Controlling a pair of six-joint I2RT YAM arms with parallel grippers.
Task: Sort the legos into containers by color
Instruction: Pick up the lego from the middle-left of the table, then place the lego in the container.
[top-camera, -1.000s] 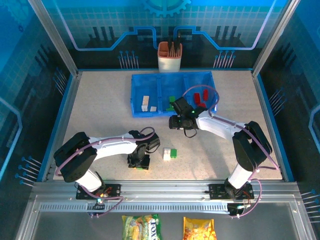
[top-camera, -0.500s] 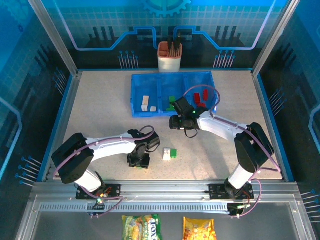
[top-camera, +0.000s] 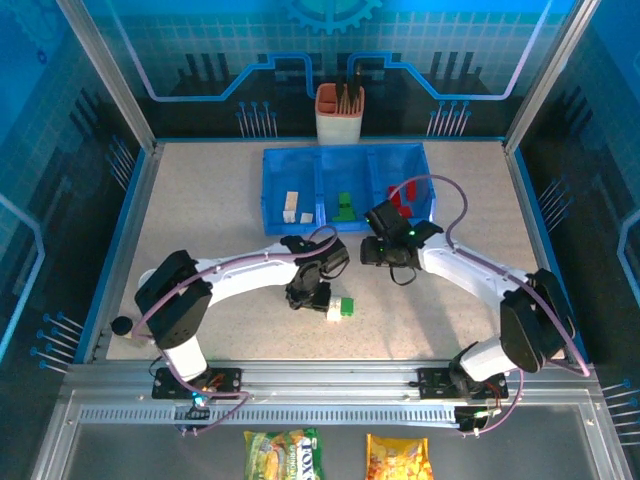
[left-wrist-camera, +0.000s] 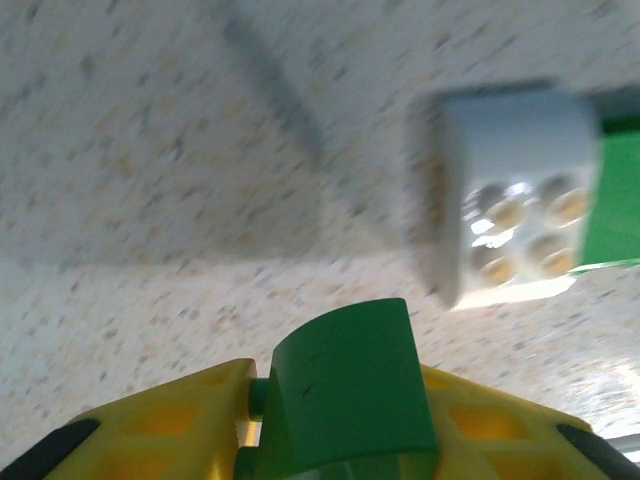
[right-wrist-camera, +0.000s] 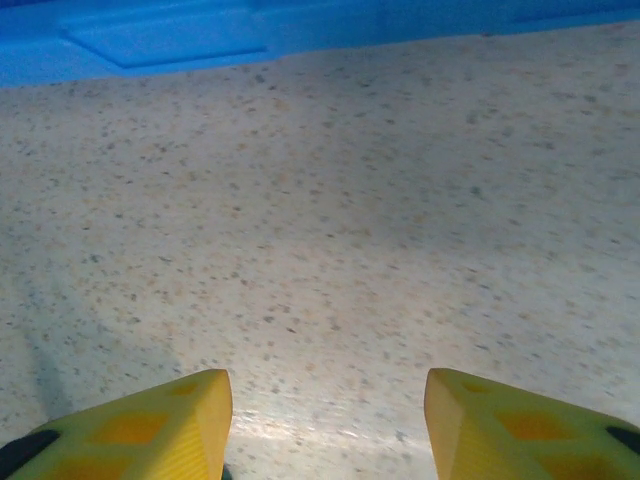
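In the left wrist view my left gripper is shut on a green lego, held just above the table. In front of it lie a white lego and a green lego, side by side. From above, the left gripper hangs just left of that pair. The blue containers tray holds white legos on the left, green ones in the middle and red ones on the right. My right gripper hovers open and empty in front of the tray, its fingers over bare table.
An orange-and-white holder cup stands behind the tray. Two snack packets lie below the table's front rail. The tray's front wall runs across the top of the right wrist view. Blue enclosure walls bound the table.
My left arm has swung forward and to the right with the green lego, up beside the white and green pair. The right gripper has shifted right, off the middle compartment's front.
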